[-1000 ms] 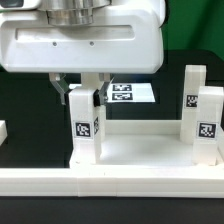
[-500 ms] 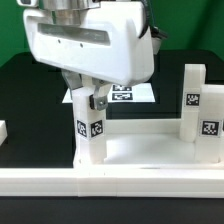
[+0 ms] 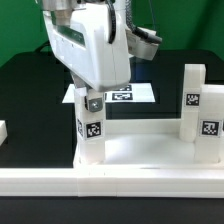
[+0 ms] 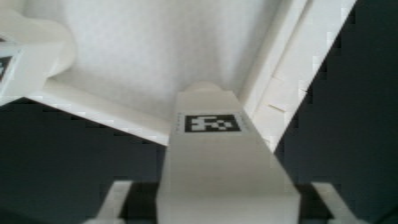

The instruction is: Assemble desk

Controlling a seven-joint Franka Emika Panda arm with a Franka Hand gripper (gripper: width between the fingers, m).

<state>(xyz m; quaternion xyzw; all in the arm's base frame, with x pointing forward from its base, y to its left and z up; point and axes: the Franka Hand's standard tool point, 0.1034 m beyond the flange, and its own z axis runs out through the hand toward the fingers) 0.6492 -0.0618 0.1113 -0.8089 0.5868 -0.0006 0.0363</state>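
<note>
You have the gripper (image 3: 89, 101) clamped on the upper end of a white square-section leg (image 3: 90, 128), the two fingers pressing its opposite faces, and the wrist is rotated as if you are screwing the leg into the desk top (image 3: 140, 150). The leg stands upright directly below the jaws, at a corner of the rimmed top, its tags facing outward; the wrist view shows the leg (image 4: 217, 150) running straight out from between the fingers toward the inside of the top (image 4: 160, 45). Whether it is already seated in its hole cannot be told from here. Two more legs (image 3: 200, 115) stand upright at the far end of the top, well apart from the jaws, and the marker board (image 3: 125, 94) lies flat on the table behind the held leg. To do this step well, keep the leg's axis vertical while you turn, since a tilt would likely bind the thread. Press down lightly and let the grip carry the rotation without slipping. When the wrist nears its limit, release, turn back and regrip at the same height.
</note>
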